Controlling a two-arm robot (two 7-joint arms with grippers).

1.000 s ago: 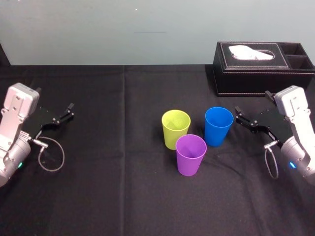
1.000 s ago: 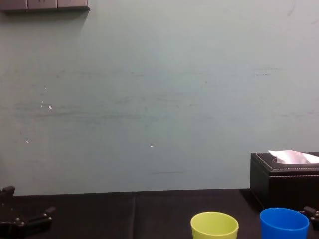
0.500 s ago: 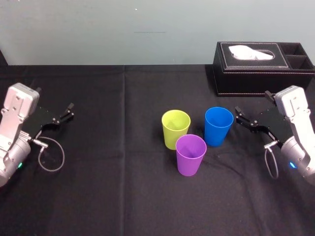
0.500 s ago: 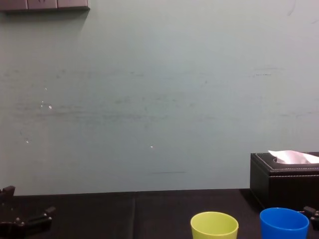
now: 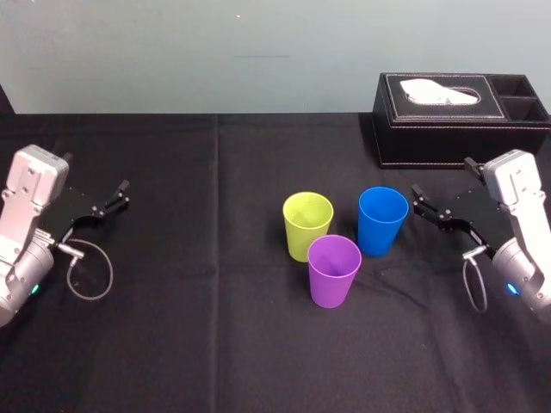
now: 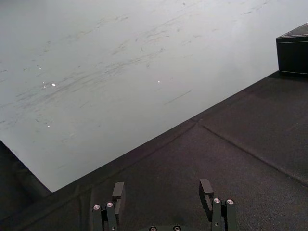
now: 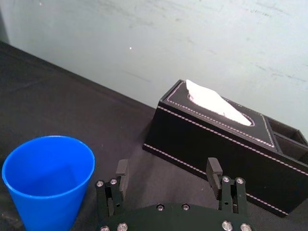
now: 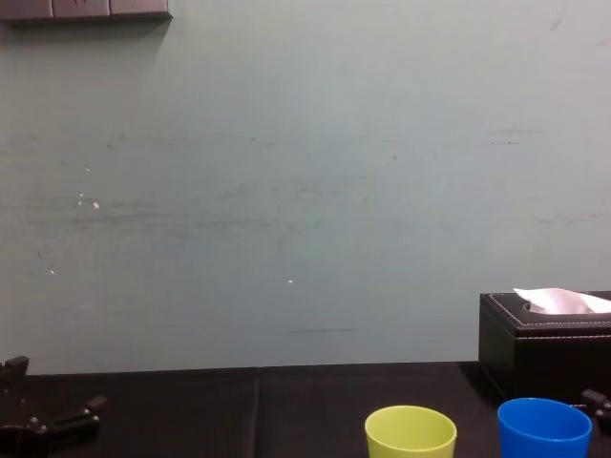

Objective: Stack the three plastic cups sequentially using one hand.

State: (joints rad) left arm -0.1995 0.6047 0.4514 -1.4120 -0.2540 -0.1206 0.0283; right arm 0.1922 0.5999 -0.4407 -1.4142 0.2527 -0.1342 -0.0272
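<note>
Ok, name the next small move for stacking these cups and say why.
Probably ease the right gripper forward to straddle the blue cup: it is open, that cup stands upright right beside it, and nothing is nested yet. The left gripper sits far off at the left.

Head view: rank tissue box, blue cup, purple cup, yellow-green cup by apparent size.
1. black tissue box: clearly largest.
2. blue cup, purple cup, yellow-green cup: look alike; purple sits nearest the camera, so no ranking among them.
</note>
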